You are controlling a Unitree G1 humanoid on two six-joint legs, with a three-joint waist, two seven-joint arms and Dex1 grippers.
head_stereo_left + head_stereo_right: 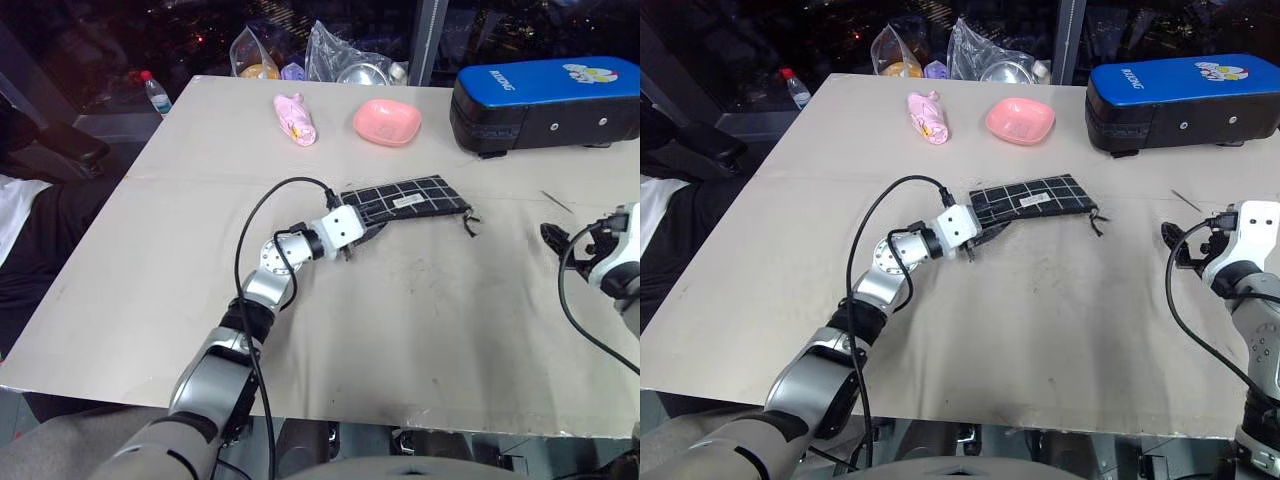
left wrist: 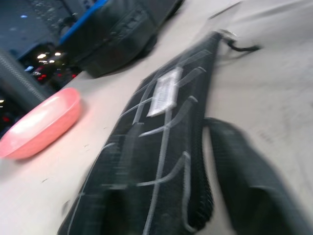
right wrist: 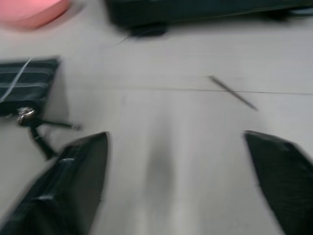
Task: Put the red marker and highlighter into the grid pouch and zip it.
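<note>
Beige table (image 1: 420, 330), seemingly scuffed, dark surroundings

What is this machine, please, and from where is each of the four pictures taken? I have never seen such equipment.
It is a humanoid robot with two arms, each ending in a two-fingered black gripper. Two pictures come from cameras in its head, looking down on a beige table; two come from its wrists.

On the table lie a flat black fabric pouch with white grid lines, a pink dish, a pink wrapped bundle and a big blue padded case.

The left gripper is at the pouch's end. The right gripper is open, holding nothing.
</note>
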